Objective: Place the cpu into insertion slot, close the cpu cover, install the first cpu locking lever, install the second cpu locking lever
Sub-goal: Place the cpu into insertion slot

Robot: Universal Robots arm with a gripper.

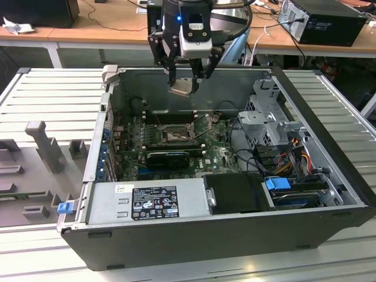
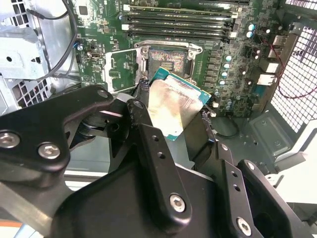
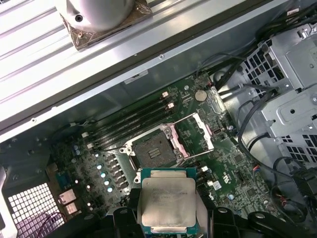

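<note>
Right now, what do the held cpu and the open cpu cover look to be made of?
cpu: a dull silvery metal lid, smudged tan, on a green board edge, likely fibreglass laminate. cpu cover: thin stamped sheet metal, it seems, with a pale bright sheen along its frame and a square window.

Clear drop to the open socket
Open air ran from the gripper [image 1: 187, 82], holding the chip [image 1: 181, 88], down to the socket [image 1: 176, 135]; the raised cover [image 3: 195, 133] stood beside it, memory sticks [image 1: 169, 116] and a black card [image 1: 167, 157] flanked it, cables [image 1: 247, 138] crowded the exterior view's right.
</note>
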